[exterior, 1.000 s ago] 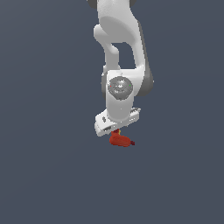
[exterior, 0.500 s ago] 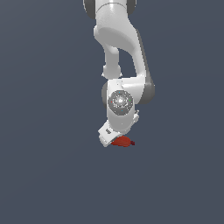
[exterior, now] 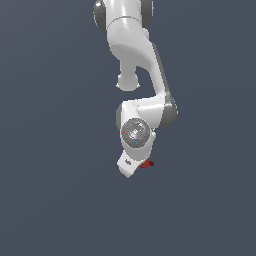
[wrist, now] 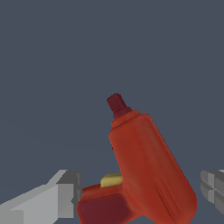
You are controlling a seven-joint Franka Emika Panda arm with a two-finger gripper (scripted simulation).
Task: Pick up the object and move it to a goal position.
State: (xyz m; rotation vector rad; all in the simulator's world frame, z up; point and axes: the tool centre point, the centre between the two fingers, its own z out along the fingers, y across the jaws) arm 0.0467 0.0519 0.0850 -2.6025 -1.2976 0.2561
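Between the grey fingers (wrist: 57, 199) of the white gripper (wrist: 135, 194) sat the small red-orange L-shaped object (wrist: 146, 168), its dark tip aimed away from the palm and a yellow spot (wrist: 111, 180) on its handle. The jaws stood spread: one finger lay just beside the handle, the other apart from the body, presumably straddling it for a pinch. Farther off, the exterior view showed the white arm (exterior: 137, 55) bent down over it, the object (exterior: 147, 163) barely peeking out.
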